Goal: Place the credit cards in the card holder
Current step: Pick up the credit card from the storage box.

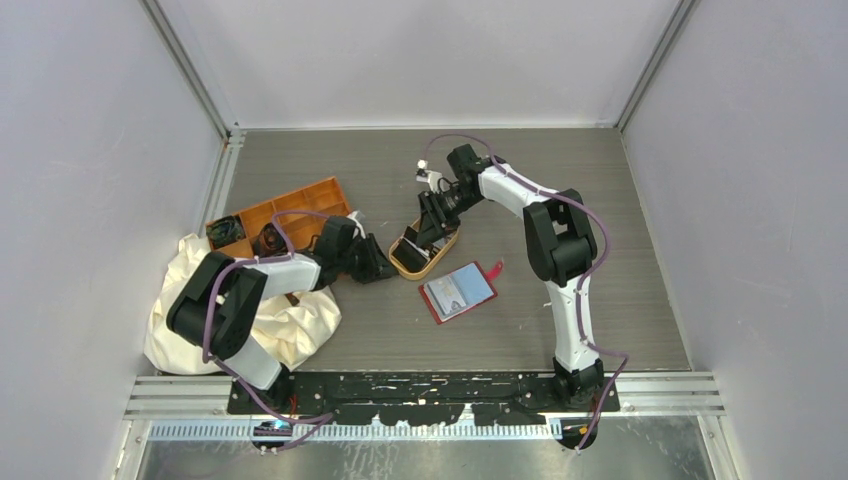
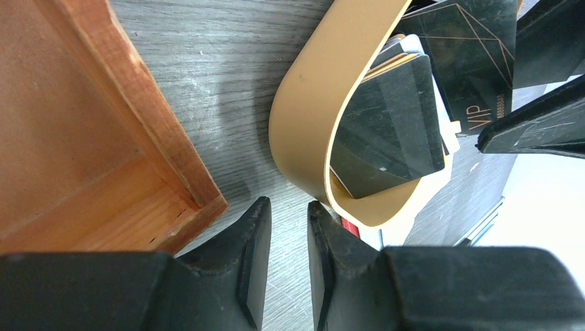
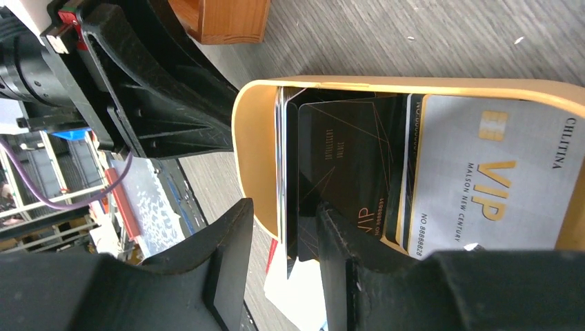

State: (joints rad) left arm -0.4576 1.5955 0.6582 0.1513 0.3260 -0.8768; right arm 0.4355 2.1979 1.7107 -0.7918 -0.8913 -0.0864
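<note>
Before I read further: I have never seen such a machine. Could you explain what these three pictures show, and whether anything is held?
These are two robot arms bolted to a grey table. The wide picture looks down from above. The other two come from a camera on each wrist. On the table lie a tan oval dish with credit cards, an open red card holder, an orange tray and a cream cloth. The right fingers stand apart around card edges at one end of the dish, not yet pinching them. The left fingers, a little apart beside the dish, hold nothing.
</note>
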